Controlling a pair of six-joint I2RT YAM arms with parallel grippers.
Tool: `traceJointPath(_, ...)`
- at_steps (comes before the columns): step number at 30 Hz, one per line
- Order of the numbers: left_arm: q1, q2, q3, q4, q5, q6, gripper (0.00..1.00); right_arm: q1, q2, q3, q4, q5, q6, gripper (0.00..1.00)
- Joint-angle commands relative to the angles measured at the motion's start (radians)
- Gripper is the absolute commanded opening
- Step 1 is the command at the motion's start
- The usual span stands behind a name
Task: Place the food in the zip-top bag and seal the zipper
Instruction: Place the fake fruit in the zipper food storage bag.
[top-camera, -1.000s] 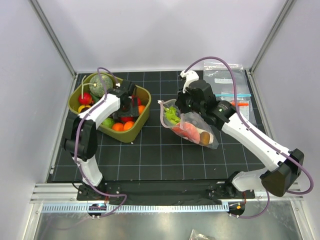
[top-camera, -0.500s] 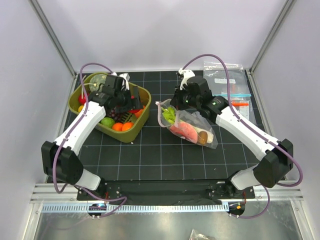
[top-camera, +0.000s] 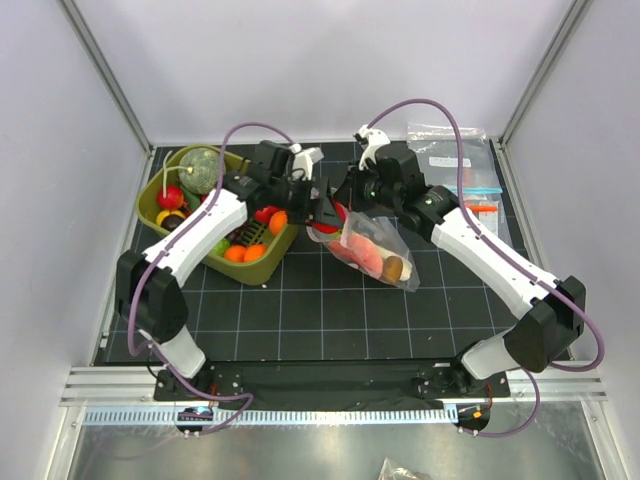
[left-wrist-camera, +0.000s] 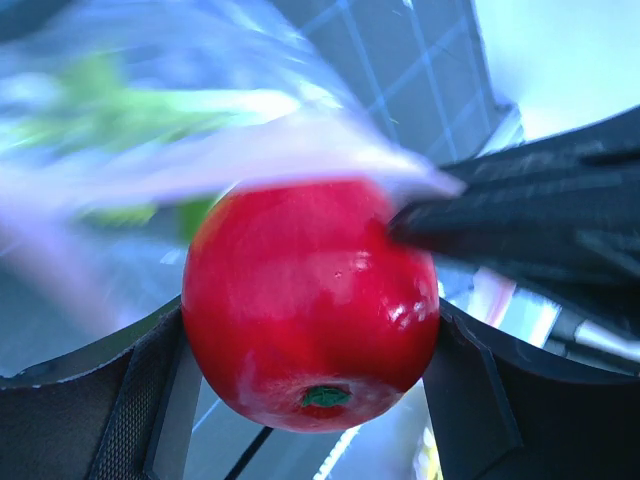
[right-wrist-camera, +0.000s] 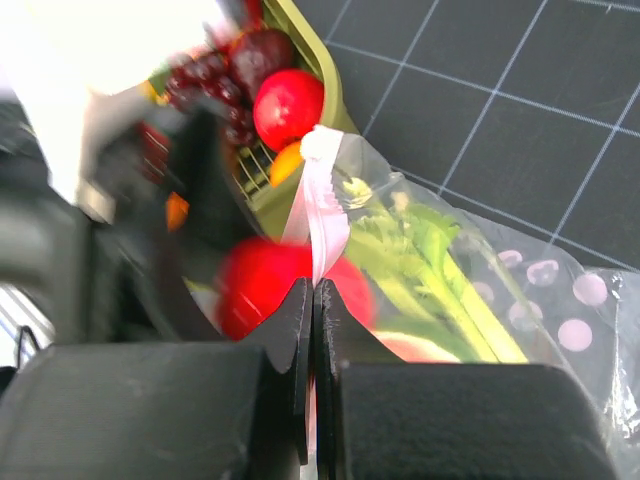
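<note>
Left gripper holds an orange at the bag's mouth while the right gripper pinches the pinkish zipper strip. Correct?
Not an orange: the left wrist view shows the left gripper holding a red tomato. The right gripper does pinch the zipper.

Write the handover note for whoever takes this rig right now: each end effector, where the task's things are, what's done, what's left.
Left end effector: closed on a red tomato, held at the bag's mouth, not released.
Right end effector: shut on the zipper, pinching the mouth edge of the zip-top bag.
In the bag: green celery and reddish pieces.
Olive-green bin, left of the bag: oranges, grapes and more.
Done: some food bagged.
Left: drop the tomato in, move the rest, seal the zipper.
</note>
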Motion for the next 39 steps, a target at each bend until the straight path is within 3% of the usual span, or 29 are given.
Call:
traceJointPath(1, -0.029, 0.026, 0.097, 0.020, 0.087, 0.007, 0.44, -0.001, -0.011, 0.075, 0.061, -0.019, 0.038, 0.01)
traceJointPath(3, -0.030, 0.048, 0.111, 0.021, 0.084, -0.010, 0.51, -0.001, -0.026, 0.091, 0.058, -0.008, 0.047, 0.01)
traceJointPath(5, -0.033, 0.062, 0.111, 0.031, 0.092, -0.020, 0.66, -0.005, -0.038, 0.091, 0.060, 0.018, 0.053, 0.01)
traceJointPath(7, -0.042, 0.052, 0.108, 0.038, 0.078, -0.020, 0.87, -0.013, -0.061, 0.080, 0.072, 0.021, 0.074, 0.01)
traceJointPath(10, -0.053, 0.019, 0.091, 0.055, 0.059, -0.015, 1.00, -0.031, -0.086, 0.045, 0.084, 0.030, 0.096, 0.01)
traceJointPath(17, -0.053, -0.032, 0.076, 0.023, 0.015, -0.020, 1.00, -0.091, -0.132, -0.052, 0.129, 0.020, 0.153, 0.01)
traceJointPath(27, -0.050, -0.103, 0.051, -0.041, -0.239, -0.021, 0.99, -0.099, -0.143, -0.052, 0.113, 0.020, 0.127, 0.01)
traceJointPath(31, -0.030, -0.084, 0.042, -0.084, -0.339, -0.072, 0.88, -0.100, -0.150, -0.040, 0.107, 0.018, 0.108, 0.01)
traceJointPath(36, -0.016, -0.002, 0.066, -0.069, -0.261, -0.116, 0.70, -0.099, -0.157, -0.044, 0.115, 0.007, 0.102, 0.01)
traceJointPath(38, -0.016, 0.038, 0.080, -0.035, -0.206, -0.137, 0.49, -0.099, -0.160, -0.046, 0.115, 0.012, 0.096, 0.01)
traceJointPath(39, -0.018, 0.049, 0.091, -0.023, -0.194, -0.147, 0.30, -0.099, -0.157, -0.044, 0.113, 0.015, 0.094, 0.01)
